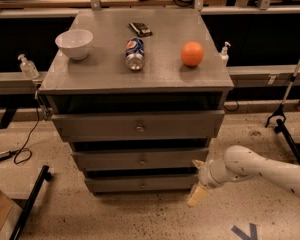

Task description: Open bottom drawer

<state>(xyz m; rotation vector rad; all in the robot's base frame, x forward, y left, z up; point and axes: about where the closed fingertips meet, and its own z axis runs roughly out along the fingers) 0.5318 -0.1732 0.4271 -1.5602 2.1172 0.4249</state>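
Note:
The bottom drawer (140, 183) is the thinnest grey front at the foot of the grey cabinet (90, 79), with a tiny round knob (142, 186) at its centre. It looks shut or nearly so. My gripper (196, 180) is at the end of a white arm coming in from the right. It sits at the right end of the bottom drawer's front, well right of the knob. Its cream fingertips (197, 196) are spread apart, one above the other, with nothing between them.
On the cabinet top are a white bowl (74, 43), a lying soda can (135, 53), a small dark object (140, 29) and an orange (192, 53). The mid-sized drawer (140, 160) and the tallest drawer (139, 126) are above. A black stand leg (32, 199) lies on the floor at left, a tripod (285, 121) at right.

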